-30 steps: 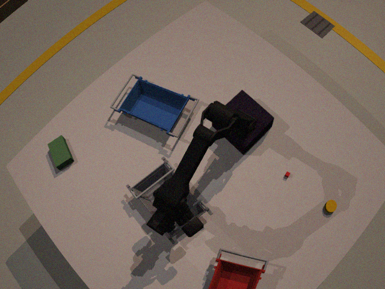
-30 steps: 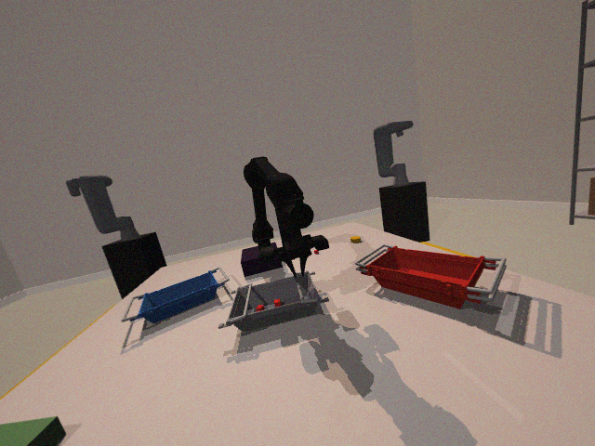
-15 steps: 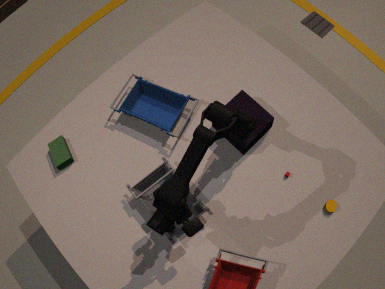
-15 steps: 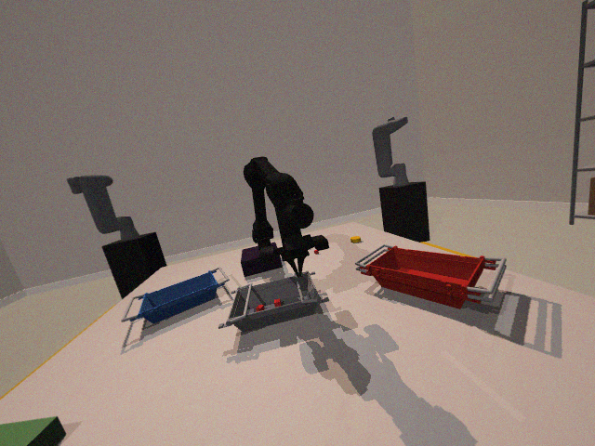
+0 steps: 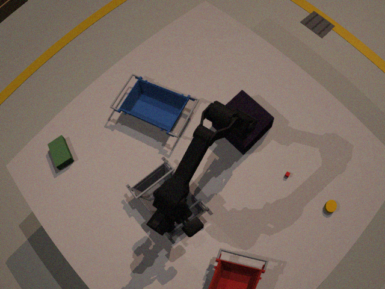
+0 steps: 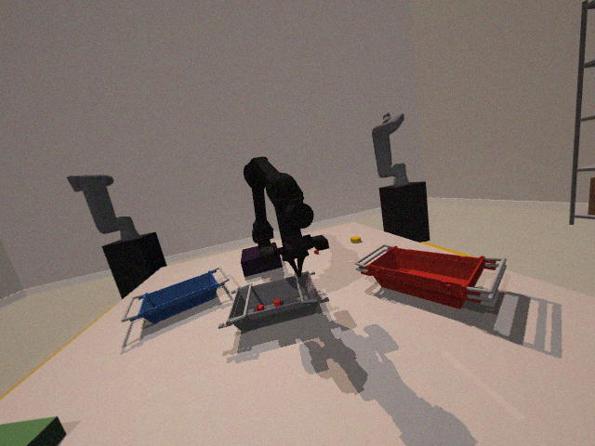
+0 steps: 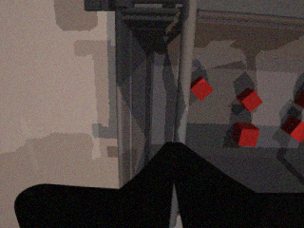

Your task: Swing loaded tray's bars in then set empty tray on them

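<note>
The loaded grey tray (image 5: 150,178) (image 6: 284,315) (image 7: 124,119) holds several red blocks (image 6: 277,303) (image 7: 201,88). One wire bar (image 5: 154,183) (image 6: 247,299) lies across its top, inboard of the left end. The other bar (image 7: 186,71) (image 6: 299,289) lies across the top inboard of the opposite end. My gripper (image 6: 299,275) (image 7: 173,149) is shut, with its fingertips together over this second bar and nothing seen between them. Whether they touch it is unclear. A blue tray (image 5: 155,105) (image 6: 179,297) and a red tray (image 5: 237,278) (image 6: 422,288) stand on either side, no load visible in them.
Both side trays have wire bars beyond their ends. A dark box (image 5: 259,124) (image 6: 257,261) is at the arm's base. A green block (image 5: 60,150) (image 6: 29,429), a yellow disc (image 5: 331,206) (image 6: 355,239) and a small red cube (image 5: 287,174) (image 6: 316,251) lie on the table.
</note>
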